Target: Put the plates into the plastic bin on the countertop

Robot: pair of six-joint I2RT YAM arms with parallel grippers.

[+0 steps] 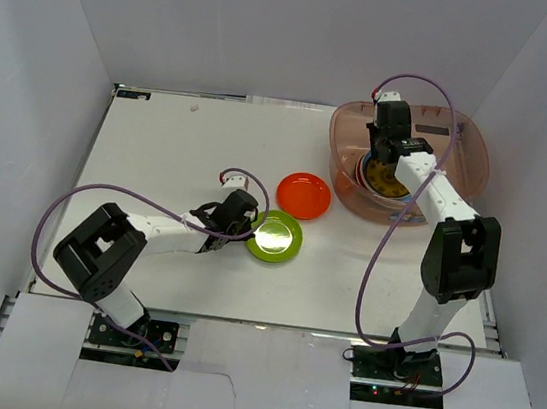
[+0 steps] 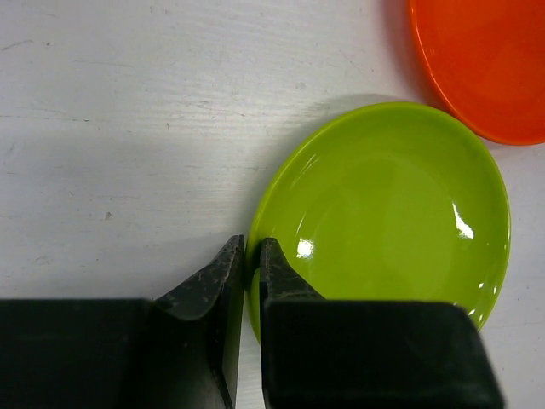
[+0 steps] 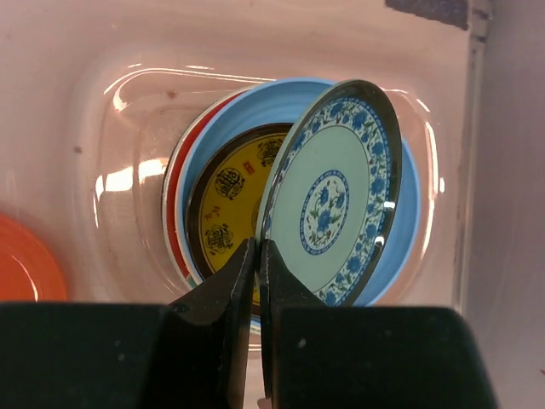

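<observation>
From where I stand, the left gripper (image 2: pixel 252 260) is down on the white countertop (image 1: pixel 180 152). Its two dark fingers are drawn almost together across the near-left rim of a lime-green round plate (image 2: pixel 392 213), so it looks pinched, though only just. That plate lies flat, its body spreading away from the fingertips to the right, with a glossy orange round plate (image 2: pixel 485 60) just beyond it, edges nearly touching. The translucent pinkish plastic bin (image 1: pixel 469 175) sits well off to the right and further back, past the orange one. Any carry from here has to go up and across that way, and the right arm is much the nearer to the bin. The right gripper (image 3: pixel 257 256) is already inside the bin, clamped tight on the lower rim of a blue-and-white patterned round plate (image 3: pixel 332 196). This plate is tipped steeply up on edge over the stack: a brown-and-yellow plate (image 3: pixel 226 204) on a light blue plate (image 3: pixel 409 204), with a red-rimmed plate (image 3: pixel 173 204) beneath. I would guess it needs only lowering flat and letting go.
</observation>
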